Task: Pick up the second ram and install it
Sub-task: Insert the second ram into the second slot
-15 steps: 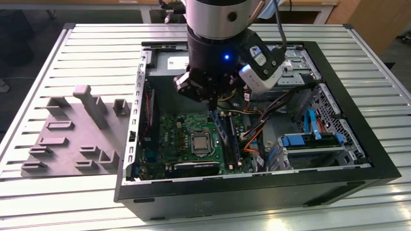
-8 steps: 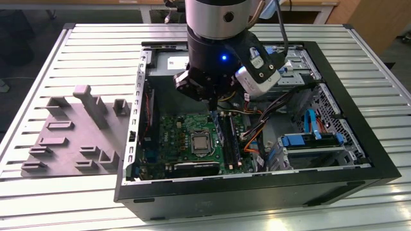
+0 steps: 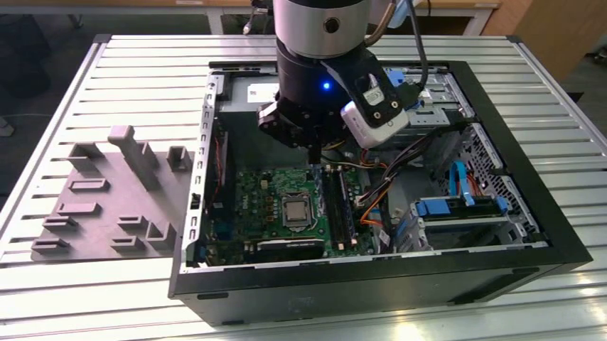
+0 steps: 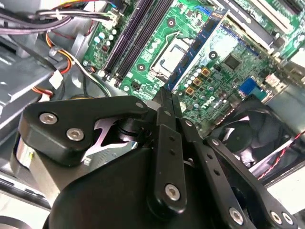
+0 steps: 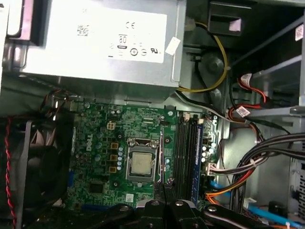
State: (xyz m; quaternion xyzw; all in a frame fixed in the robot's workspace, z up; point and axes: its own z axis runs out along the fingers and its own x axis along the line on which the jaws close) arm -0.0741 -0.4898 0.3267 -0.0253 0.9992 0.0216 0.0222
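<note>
While my gripper (image 4: 165,94) hangs above the motherboard (image 5: 95,143), jaws clenched on the second ram (image 4: 198,50), gripped end hidden, case (image 3: 379,278) on slatted table (image 3: 142,57).

Ribbed metal table (image 3: 124,64); a wooden bench (image 3: 455,4) behind it, a brown wooden panel (image 3: 559,28) alongside

Open computer case (image 3: 379,284) on slatted table (image 3: 142,53) (grey fixture block (image 3: 104,206) beside it).
</note>
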